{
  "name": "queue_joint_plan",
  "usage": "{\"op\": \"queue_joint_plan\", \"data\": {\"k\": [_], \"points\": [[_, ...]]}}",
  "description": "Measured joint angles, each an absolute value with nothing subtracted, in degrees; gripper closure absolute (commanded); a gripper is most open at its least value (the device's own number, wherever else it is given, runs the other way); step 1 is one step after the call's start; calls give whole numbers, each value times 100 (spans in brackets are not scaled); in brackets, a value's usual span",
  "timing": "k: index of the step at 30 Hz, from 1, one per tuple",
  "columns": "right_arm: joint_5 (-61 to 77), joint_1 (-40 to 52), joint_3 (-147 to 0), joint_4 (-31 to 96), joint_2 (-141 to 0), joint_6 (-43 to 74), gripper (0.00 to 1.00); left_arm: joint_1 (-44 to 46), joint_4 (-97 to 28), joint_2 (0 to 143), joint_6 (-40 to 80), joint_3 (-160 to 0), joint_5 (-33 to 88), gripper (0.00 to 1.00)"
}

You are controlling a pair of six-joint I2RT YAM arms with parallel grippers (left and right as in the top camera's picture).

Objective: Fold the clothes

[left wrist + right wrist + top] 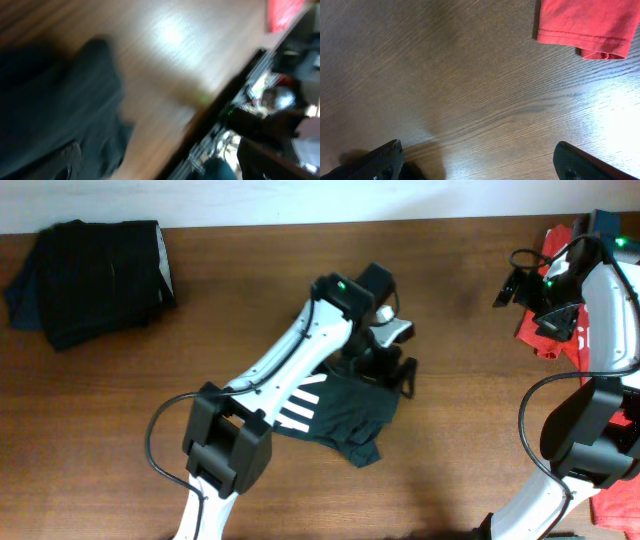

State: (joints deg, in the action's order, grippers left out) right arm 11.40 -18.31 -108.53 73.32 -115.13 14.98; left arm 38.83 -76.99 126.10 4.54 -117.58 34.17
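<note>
A very dark T-shirt [345, 415] with white stripes lies crumpled at the table's middle; in the blurred left wrist view it is a dark mass [50, 100]. My left gripper [385, 370] hovers over its far right edge, fingers spread and open, nothing visibly between them. A red T-shirt [550, 335] lies at the right edge, and its hemmed sleeve [580, 22] shows in the right wrist view. My right gripper [480, 160] stands open over bare wood, left of the red shirt and apart from it; overhead it [508, 277] is at the far right.
A pile of dark folded clothes [95, 280] sits at the far left corner. More red cloth [615, 505] lies by the right arm's base. The table's far edge runs along the top.
</note>
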Motion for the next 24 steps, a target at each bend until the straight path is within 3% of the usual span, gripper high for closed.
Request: {"op": "queue_joint_plan", "data": {"k": [1, 2, 5, 7, 9, 18, 22, 24], "points": [[1140, -1831, -10853, 7332, -11513, 1496, 1, 3767, -8088, 12610, 454, -11922, 3157, 3], [1140, -1831, -10853, 7332, -11513, 1498, 1, 3638, -8462, 12610, 454, -11992, 2891, 22], [1140, -1831, -10853, 7332, -11513, 1498, 1, 3369, -8980, 12602, 462, -11797, 2355, 52], [1142, -1831, -10853, 7330, -11513, 1498, 1, 3411, -8803, 12602, 456, -11378, 2235, 80], [1138, -1831, -10853, 7325, -11513, 1498, 2, 3559, -8388, 12613, 489, -10632, 2259, 93], [1140, -1831, -10853, 7332, -11513, 1494, 1, 3739, -6386, 12613, 670, -8724, 3225, 97], [1140, -1831, -10853, 7334, -11513, 1494, 1, 3903, -5210, 12613, 932, -8678, 3642, 92], [1140, -1831, -10853, 7332, -11513, 1494, 1, 3951, -4521, 12613, 1210, -8678, 3688, 82]]}}
